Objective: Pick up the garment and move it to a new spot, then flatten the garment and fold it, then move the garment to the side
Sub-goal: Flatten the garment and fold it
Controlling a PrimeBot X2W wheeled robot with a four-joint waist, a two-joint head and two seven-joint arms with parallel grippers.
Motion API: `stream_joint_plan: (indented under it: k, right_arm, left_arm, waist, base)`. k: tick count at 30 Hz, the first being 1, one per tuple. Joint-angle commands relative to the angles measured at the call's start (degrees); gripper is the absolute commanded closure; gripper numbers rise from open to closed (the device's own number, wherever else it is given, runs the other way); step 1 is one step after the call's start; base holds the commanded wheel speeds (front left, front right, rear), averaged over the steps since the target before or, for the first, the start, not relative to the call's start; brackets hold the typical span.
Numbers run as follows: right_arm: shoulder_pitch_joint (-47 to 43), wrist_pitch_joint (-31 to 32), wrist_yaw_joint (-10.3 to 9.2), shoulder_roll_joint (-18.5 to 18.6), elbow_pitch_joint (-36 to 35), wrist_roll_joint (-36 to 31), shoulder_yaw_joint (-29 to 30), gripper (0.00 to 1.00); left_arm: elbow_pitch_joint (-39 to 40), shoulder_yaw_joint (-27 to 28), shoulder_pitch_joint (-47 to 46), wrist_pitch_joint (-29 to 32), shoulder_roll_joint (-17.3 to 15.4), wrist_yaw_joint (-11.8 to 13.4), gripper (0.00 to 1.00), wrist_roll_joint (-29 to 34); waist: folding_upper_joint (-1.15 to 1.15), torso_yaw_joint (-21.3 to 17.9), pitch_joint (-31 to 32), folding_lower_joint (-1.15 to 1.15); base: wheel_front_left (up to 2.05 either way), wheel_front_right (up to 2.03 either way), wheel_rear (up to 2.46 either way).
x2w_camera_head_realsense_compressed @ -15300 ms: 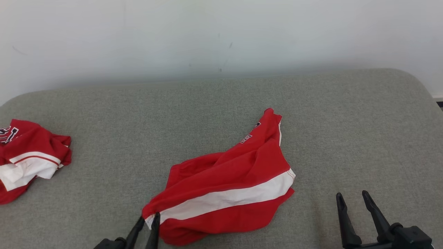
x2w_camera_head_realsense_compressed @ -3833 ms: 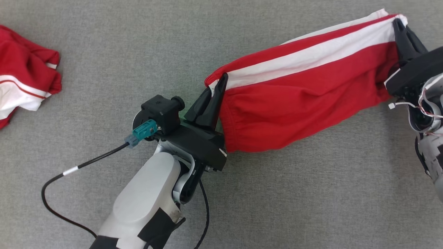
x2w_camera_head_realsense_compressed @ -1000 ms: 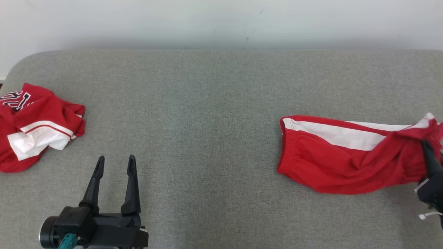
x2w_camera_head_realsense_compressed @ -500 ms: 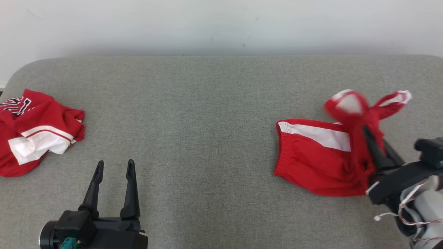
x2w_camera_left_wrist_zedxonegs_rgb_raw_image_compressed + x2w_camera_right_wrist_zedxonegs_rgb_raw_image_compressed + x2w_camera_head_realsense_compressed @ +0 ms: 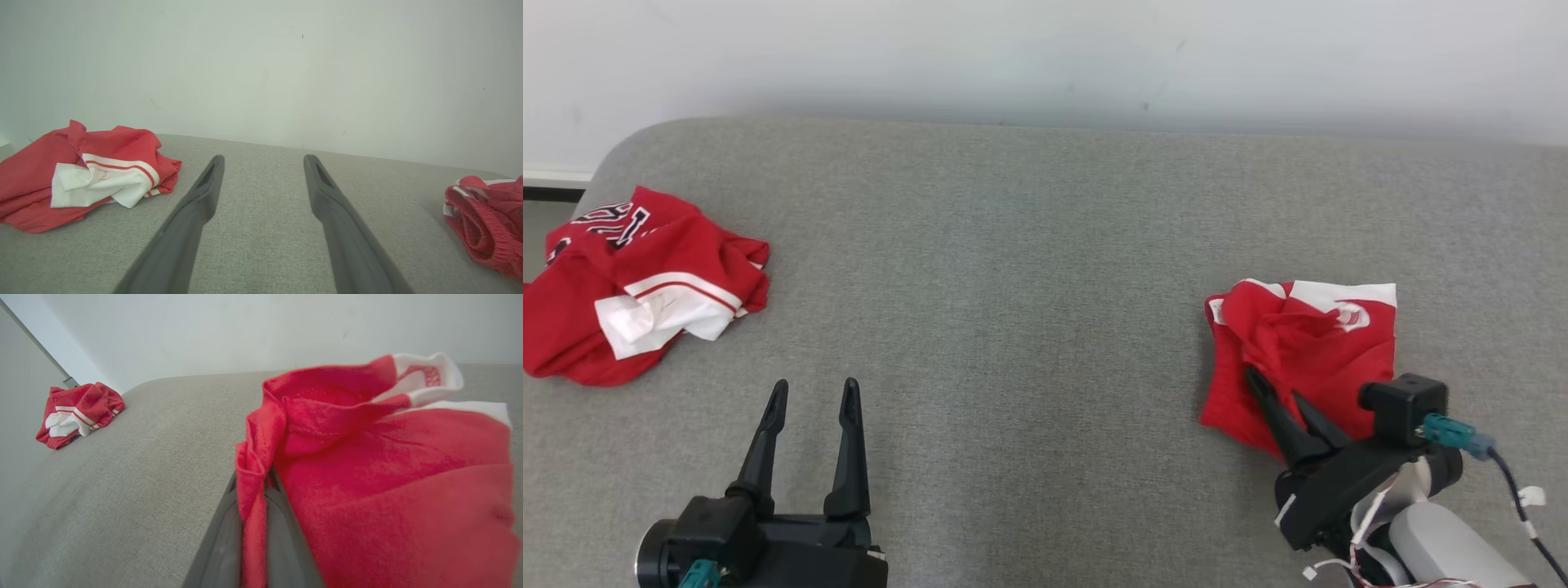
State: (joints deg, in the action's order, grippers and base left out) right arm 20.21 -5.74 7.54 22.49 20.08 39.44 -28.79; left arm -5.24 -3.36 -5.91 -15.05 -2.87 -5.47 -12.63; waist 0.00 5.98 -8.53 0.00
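Observation:
The garment point(image 5: 1307, 347), red shorts with a white stripe, lies doubled over in a bunched heap at the right of the grey padded surface point(image 5: 1029, 286). My right gripper point(image 5: 1274, 385) rests at the heap's near left edge, shut on a fold of the red cloth. In the right wrist view the cloth point(image 5: 388, 477) drapes over the gripper point(image 5: 254, 486), pinched between its grey fingers point(image 5: 220, 543). My left gripper point(image 5: 813, 392) stands open and empty at the lower left, far from the garment. The left wrist view shows that gripper point(image 5: 264, 163) open and the garment point(image 5: 486, 228) at the right edge.
A second red and white garment point(image 5: 637, 286) lies crumpled at the far left of the surface, also in the wrist views point(image 5: 86, 175) point(image 5: 77, 412). A white wall point(image 5: 1045, 49) stands behind. Bare grey padding lies between the two garments.
My right gripper has carried the garment's right end up and over to the left, doubling it onto the other half. The left gripper has moved up and opened. The head camera has shifted slightly.

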Motion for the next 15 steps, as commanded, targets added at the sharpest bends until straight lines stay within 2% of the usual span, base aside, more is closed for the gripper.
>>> stream_joint_plan:
  k: [1,7,9,15]
  right_arm:
    - [-0.2,0.65,-0.12,-1.13,0.65,-1.6,0.2,1.0]
    - [0.15,0.96,-0.12,-3.39,3.11,-3.5,0.77,1.0]
    - [0.26,0.52,-0.12,-4.02,3.65,-3.92,0.87,0.0]
    - [-0.9,-3.47,-0.12,-3.4,2.15,-4.81,3.09,0.0]
  left_arm:
    - [-0.04,-0.52,0.14,-0.17,-0.03,0.41,0.0,-0.17]
    - [-0.38,-1.08,0.01,-0.17,-0.03,0.78,0.0,-0.55]
    - [-0.5,-1.06,0.02,-0.17,-0.04,0.81,0.0,-0.62]
    - [-0.85,-0.42,0.92,-0.18,-0.04,0.82,0.0,-0.49]
  waist:
    - [0.0,0.97,-0.2,0.0]
    - [0.0,1.69,-0.34,0.0]
    - [0.0,1.68,-0.23,0.0]
    - [0.0,0.55,0.92,0.0]
  base:
    - [0.0,0.0,0.0]
    - [0.0,0.0,0.0]
    - [0.0,0.0,0.0]
    - [0.0,0.0,0.0]
